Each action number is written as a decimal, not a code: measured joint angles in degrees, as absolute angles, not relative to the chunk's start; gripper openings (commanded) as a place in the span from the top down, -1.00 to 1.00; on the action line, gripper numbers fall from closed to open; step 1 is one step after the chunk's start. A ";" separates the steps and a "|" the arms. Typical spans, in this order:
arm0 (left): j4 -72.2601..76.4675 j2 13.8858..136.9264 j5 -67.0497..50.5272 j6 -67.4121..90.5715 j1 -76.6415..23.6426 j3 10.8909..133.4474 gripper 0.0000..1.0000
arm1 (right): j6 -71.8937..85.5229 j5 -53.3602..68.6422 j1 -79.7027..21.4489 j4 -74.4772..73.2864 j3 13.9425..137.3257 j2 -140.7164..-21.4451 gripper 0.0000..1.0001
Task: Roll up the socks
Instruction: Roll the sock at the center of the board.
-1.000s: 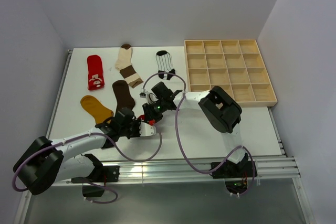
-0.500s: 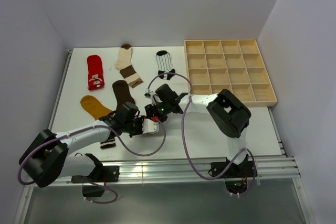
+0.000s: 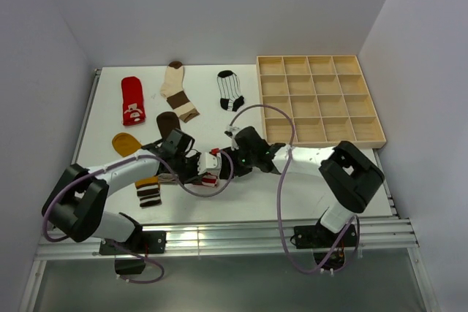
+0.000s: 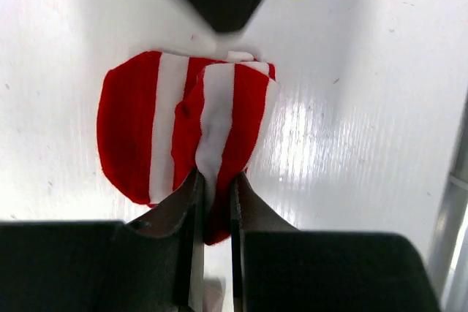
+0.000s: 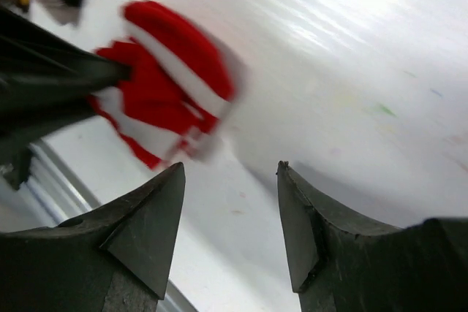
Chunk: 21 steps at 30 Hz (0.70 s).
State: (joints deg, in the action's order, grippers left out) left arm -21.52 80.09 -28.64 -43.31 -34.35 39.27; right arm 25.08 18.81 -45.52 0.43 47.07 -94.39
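Note:
The red-white striped sock (image 3: 211, 171) lies folded into a small bundle near the table's middle front. My left gripper (image 3: 199, 166) is shut on its near edge; in the left wrist view the fingers (image 4: 191, 189) pinch a fold of the sock (image 4: 164, 122). My right gripper (image 3: 234, 161) is open and empty just right of it; the sock (image 5: 172, 71) lies ahead of its jaws, apart from them. The dark brown sock (image 3: 167, 122) and the mustard sock (image 3: 126, 142) with striped cuff (image 3: 148, 193) are partly hidden under my left arm.
The red patterned sock (image 3: 132, 100), the cream-and-brown sock (image 3: 178, 90) and the white black-striped sock (image 3: 230, 90) lie flat at the back. A wooden compartment tray (image 3: 380, 131) stands at the back right. A metal rail runs along the near edge.
My right gripper has pulled back to the right, away from the striped sock, its arm swinging right. My left arm has shifted farther back over the mustard sock, still holding the striped sock.

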 measured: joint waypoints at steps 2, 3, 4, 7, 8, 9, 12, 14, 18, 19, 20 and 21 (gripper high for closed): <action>-24.32 81.62 -30.06 -43.42 -32.47 41.23 1.00 | 25.76 16.45 -44.95 0.56 44.60 -92.16 -0.23; -25.50 82.46 -30.72 -43.48 -31.55 42.13 0.99 | 26.13 15.14 -44.66 0.45 43.13 -90.94 -0.22; -26.72 82.91 -31.57 -43.62 -30.98 42.96 1.00 | 26.37 14.26 -44.53 0.56 42.06 -89.97 -0.22; -30.55 86.06 -33.87 -44.01 -28.38 45.76 0.99 | 27.33 11.53 -44.25 1.45 38.17 -86.13 -0.20; -31.62 87.02 -34.48 -44.12 -27.92 46.68 0.99 | 27.49 11.03 -44.23 1.91 37.12 -84.90 -0.18; -32.91 88.16 -35.29 -44.23 -27.46 47.77 0.99 | 27.59 10.50 -44.23 2.66 35.77 -83.26 -0.16; -36.49 91.35 -37.01 -44.88 -26.57 50.83 0.99 | 27.57 8.93 -44.47 4.36 32.42 -78.28 -0.16; -38.61 93.23 -38.02 -45.50 -26.06 52.66 0.99 | 27.11 7.16 -45.39 5.34 30.94 -74.89 -0.16; -42.74 97.10 -40.51 -46.65 -24.84 55.83 0.99 | 25.17 2.50 -50.65 7.40 30.98 -72.34 -0.15; -44.05 98.43 -41.39 -46.98 -24.58 56.86 0.99 | 24.40 1.21 -52.66 7.57 31.31 -72.36 -0.15; -45.19 99.59 -42.02 -47.20 -24.38 57.74 0.99 | 23.73 0.12 -54.76 7.70 31.68 -72.49 -0.16; -46.92 101.21 -43.05 -47.53 -24.10 59.00 0.99 | 22.85 -1.15 -57.17 8.03 32.08 -72.71 -0.16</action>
State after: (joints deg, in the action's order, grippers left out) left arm -46.92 101.21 -43.05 -47.53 -24.10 59.00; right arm 22.85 -1.15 -57.17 8.03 32.08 -72.71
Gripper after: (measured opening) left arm 0.165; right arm 0.579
